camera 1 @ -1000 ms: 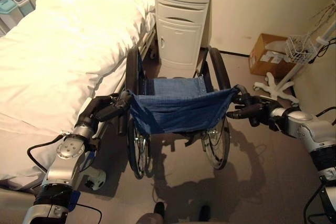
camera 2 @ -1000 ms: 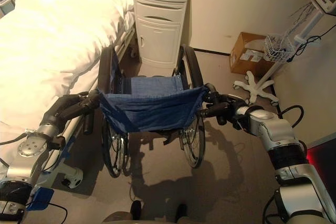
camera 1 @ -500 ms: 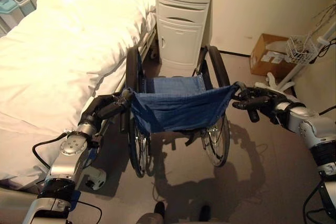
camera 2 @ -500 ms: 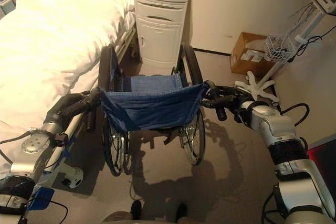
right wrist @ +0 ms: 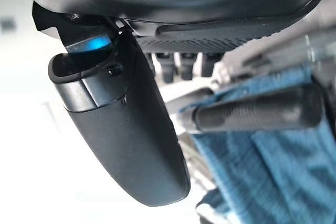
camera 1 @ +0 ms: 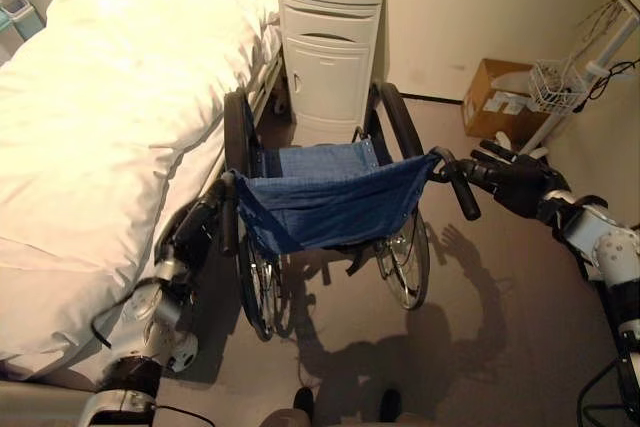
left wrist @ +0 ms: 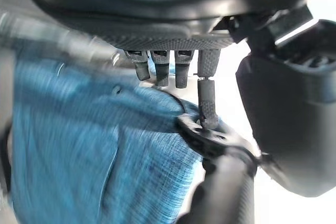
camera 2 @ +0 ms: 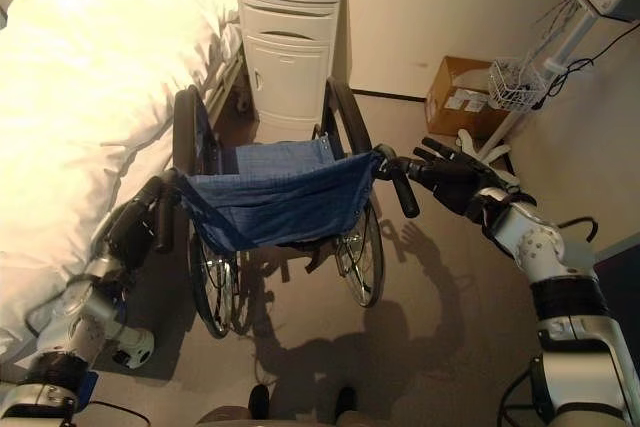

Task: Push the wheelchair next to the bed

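The wheelchair [camera 1: 330,197], with a blue cloth seat and back, stands right alongside the white bed [camera 1: 90,127], facing the wall. My left hand [camera 1: 195,232] hangs just beside its left push handle [camera 1: 228,219], fingers [left wrist: 160,69] straight and not wrapped round the grip [left wrist: 226,187]. My right hand [camera 1: 512,183] is open with spread fingers, a short way to the right of the right push handle [camera 1: 458,185]. In the right wrist view that handle [right wrist: 257,111] lies apart from the thumb [right wrist: 123,129].
A white bedside cabinet [camera 1: 330,37] stands against the wall just ahead of the wheelchair. A cardboard box [camera 1: 498,97] and a wheeled stand with a wire basket [camera 1: 558,87] sit at the right. A person's shoes [camera 1: 340,405] show behind the chair.
The right hand has moved away from its push handle. The right hand rose; the left stayed beside its handle. The view has shifted slightly.
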You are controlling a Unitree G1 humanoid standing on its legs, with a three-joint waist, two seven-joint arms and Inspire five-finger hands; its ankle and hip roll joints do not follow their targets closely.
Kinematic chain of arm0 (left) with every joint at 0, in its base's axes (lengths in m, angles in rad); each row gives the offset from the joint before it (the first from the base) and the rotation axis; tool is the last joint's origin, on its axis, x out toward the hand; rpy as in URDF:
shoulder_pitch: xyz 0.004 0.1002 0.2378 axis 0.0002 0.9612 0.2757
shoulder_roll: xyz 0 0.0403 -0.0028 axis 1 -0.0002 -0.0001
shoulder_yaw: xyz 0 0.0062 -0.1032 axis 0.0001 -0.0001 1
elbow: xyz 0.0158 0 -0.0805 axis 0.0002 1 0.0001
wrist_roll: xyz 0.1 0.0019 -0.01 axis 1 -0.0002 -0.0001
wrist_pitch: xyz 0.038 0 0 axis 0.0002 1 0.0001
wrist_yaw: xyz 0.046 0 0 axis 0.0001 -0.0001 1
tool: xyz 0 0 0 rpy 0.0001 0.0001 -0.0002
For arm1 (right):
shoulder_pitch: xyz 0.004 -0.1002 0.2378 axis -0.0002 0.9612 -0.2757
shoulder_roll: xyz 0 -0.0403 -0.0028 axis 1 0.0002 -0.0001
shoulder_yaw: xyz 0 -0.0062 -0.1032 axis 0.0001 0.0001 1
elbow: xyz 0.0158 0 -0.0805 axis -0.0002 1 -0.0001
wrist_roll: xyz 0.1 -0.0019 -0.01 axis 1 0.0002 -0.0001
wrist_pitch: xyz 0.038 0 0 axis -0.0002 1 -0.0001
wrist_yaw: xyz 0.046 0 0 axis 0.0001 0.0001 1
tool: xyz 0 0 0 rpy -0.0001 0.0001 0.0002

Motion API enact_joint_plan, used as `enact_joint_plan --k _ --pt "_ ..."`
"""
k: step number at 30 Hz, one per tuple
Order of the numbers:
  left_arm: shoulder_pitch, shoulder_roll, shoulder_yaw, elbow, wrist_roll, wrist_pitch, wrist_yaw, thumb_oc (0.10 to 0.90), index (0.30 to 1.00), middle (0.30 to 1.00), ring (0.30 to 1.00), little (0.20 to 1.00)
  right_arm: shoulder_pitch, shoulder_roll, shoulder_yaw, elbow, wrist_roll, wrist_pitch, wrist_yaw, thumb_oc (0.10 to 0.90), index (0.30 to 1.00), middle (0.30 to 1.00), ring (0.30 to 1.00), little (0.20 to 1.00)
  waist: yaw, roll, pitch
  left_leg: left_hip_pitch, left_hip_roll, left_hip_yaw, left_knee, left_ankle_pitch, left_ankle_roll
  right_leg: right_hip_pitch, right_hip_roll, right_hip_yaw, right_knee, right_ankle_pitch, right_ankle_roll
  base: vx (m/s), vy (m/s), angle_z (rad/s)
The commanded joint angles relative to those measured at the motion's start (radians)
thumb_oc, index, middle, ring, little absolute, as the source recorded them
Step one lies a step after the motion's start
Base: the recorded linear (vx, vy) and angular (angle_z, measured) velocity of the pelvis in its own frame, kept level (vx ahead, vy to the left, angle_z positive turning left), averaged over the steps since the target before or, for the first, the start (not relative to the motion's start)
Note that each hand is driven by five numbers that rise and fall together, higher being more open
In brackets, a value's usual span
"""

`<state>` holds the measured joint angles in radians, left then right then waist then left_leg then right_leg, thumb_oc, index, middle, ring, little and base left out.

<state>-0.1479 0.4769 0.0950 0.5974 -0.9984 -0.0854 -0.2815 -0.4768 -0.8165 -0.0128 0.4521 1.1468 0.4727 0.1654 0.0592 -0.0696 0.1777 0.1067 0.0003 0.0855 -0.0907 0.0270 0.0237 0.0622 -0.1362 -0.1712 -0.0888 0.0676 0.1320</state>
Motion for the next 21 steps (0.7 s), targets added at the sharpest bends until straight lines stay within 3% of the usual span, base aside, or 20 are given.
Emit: enact_joint_plan --k 1,4,8,11,16,18,21 --pt "0.004 -0.01 0.071 0.022 -0.389 0.027 -0.225 0.8 0.9 0.9 0.9 0.9 -0.053 -0.129 -0.115 0.079 0.074 -0.038 0.086 0.8 0.9 0.9 0.9 0.9 0.013 -0.016 -0.094 0.036 0.002 0.005 0.019 -0.094 -0.03 0.013 -0.035 0.011 0.055 0.008 0.047 0.03 -0.028 -0.01" --pt "0.021 -0.072 0.14 0.022 -0.618 0.114 -0.359 0.8 0.9 0.9 0.9 0.9 0.003 -0.144 -0.169 0.138 0.058 0.013 0.128 0.8 0.9 0.9 0.9 0.9 0.008 -0.029 -0.096 0.04 0.003 0.006 0.019 -0.098 -0.034 0.016 -0.034 0.013 0.053 0.005 0.045 0.04 -0.046 -0.03" --pt "0.024 -0.124 0.177 0.044 -0.775 0.211 -0.464 0.8 0.9 0.9 0.9 0.9 0.067 -0.122 -0.205 0.222 0.007 0.066 0.193 0.8 0.9 0.9 0.9 0.9 0.005 -0.042 -0.096 0.047 0.003 0.002 0.016 -0.103 -0.035 0.021 -0.032 0.013 0.052 0.003 0.046 0.03 -0.05 -0.04" --pt "0.03 -0.157 0.169 0.053 -0.805 0.254 -0.505 0.8 0.9 0.9 0.9 0.9 0.11 -0.06 -0.213 0.274 -0.006 0.059 0.222 0.8 0.9 0.9 0.9 0.9 0.007 -0.045 -0.09 0.051 0.003 0.001 0.015 -0.105 -0.033 0.021 -0.031 0.013 0.056 0.006 0.046 0.02 -0.042 -0.05" --pt "0.052 -0.203 0.148 0.086 -0.668 0.232 -0.451 0.8 0.9 0.9 0.9 0.9 0.19 0.082 -0.247 0.315 -0.033 0.023 0.221 0.8 0.9 0.9 0.9 0.9 0.01 -0.037 -0.084 0.054 0.003 0.008 0.019 -0.112 -0.025 0.016 -0.034 0.011 0.063 0.013 0.051 0.01 -0.013 -0.09" --pt "0.079 -0.225 0.146 0.123 -0.577 0.25 -0.429 0.8 0.9 0.9 0.9 0.9 0.247 0.154 -0.27 0.36 -0.101 0.019 0.249 0.8 0.9 0.9 0.9 0.9 0.014 -0.03 -0.083 0.052 0.002 0.009 0.022 -0.113 -0.02 0.013 -0.036 0.009 0.067 0.013 0.053 0.0 0.004 -0.04" --pt "0.122 -0.239 0.122 0.227 -0.361 0.238 -0.412 0.8 0.9 0.9 0.9 0.9 0.309 0.272 -0.256 0.462 -0.196 -0.038 0.298 0.8 0.9 0.9 0.9 0.9 0.023 -0.02 -0.078 0.047 -0.002 0.005 0.027 -0.113 -0.01 0.009 -0.035 0.005 0.069 0.013 0.052 0.0 0.0 0.0"
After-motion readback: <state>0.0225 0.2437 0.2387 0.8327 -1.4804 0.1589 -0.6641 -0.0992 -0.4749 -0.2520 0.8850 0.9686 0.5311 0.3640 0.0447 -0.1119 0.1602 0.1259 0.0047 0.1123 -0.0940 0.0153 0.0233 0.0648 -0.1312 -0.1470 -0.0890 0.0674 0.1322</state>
